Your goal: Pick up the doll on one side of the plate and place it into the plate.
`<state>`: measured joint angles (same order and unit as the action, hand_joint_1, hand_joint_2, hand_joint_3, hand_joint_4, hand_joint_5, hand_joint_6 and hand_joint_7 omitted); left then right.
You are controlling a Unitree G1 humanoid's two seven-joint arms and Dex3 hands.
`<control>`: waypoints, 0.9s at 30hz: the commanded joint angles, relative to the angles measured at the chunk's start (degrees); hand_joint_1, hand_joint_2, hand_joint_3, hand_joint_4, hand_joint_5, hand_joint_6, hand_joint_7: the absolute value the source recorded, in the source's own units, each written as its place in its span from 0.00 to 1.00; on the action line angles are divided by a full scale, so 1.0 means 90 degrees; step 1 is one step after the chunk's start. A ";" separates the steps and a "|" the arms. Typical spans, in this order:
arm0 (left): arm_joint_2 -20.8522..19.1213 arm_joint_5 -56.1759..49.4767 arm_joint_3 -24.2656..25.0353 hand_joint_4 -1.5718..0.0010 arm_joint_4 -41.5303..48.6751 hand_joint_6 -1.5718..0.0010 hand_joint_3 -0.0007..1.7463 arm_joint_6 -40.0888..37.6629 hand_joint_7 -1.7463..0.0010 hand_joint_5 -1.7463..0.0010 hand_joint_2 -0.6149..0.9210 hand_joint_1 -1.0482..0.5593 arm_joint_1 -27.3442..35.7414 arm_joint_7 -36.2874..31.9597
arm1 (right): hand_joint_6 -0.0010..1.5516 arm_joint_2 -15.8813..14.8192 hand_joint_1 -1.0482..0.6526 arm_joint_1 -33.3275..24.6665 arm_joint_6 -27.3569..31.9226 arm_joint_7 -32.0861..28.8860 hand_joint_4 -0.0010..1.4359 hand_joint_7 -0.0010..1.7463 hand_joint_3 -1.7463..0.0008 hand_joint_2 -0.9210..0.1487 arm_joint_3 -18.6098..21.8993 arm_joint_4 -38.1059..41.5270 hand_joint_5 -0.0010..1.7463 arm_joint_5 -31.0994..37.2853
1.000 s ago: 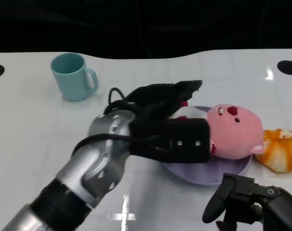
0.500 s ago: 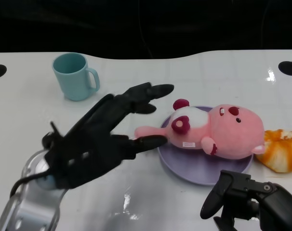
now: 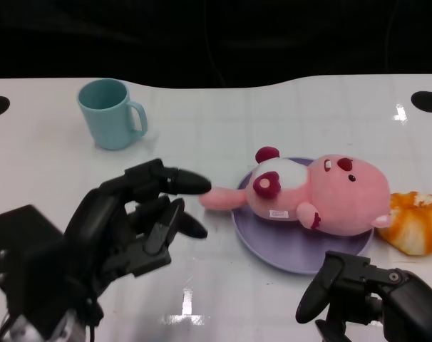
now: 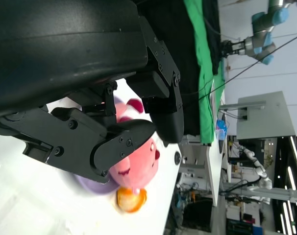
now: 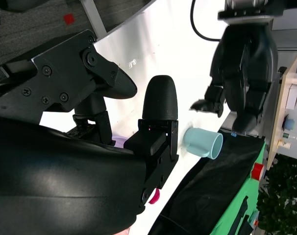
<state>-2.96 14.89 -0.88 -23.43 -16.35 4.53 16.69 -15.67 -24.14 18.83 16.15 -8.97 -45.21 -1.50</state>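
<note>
The pink plush doll [image 3: 323, 191] lies on the purple plate [image 3: 273, 249] right of centre. My left hand [image 3: 134, 221] hovers at lower left, fingers loosely apart, holding nothing. My right hand [image 3: 358, 296] sits at lower right, also empty, fingers apart.

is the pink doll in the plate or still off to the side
In the plate. The pink doll lies on its side across the purple plate, one limb poking past the rim toward the left hand, which holds nothing.
</note>
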 commanded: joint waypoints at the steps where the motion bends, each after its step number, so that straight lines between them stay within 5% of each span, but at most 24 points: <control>1: -0.0084 0.0306 0.0110 0.49 -0.0485 0.48 0.72 -0.0329 0.29 0.11 0.71 0.53 0.0426 -0.0093 | 0.37 -0.0049 0.55 0.0010 0.0002 0.0020 0.44 0.77 0.40 0.30 0.0044 0.0011 0.94 -0.0048; 13: -0.0418 0.1306 0.0282 0.45 -0.1529 0.52 0.80 -0.2157 0.05 0.00 0.68 0.55 0.1416 -0.0379 | 0.38 -0.0080 0.53 -0.0112 -0.0119 0.0039 0.45 0.77 0.40 0.31 0.0135 0.0012 0.94 -0.0054; 27: -0.0572 0.2037 0.0486 0.46 -0.1210 0.54 0.80 -0.2746 0.03 0.00 0.68 0.57 0.1360 -0.0414 | 0.38 -0.0104 0.54 -0.0269 -0.0434 0.0117 0.45 0.77 0.40 0.31 0.0303 0.0160 0.94 -0.0058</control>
<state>-7.30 32.48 3.07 -34.38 -40.22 16.72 13.50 -15.99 -26.18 15.87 16.99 -6.76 -43.90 -1.50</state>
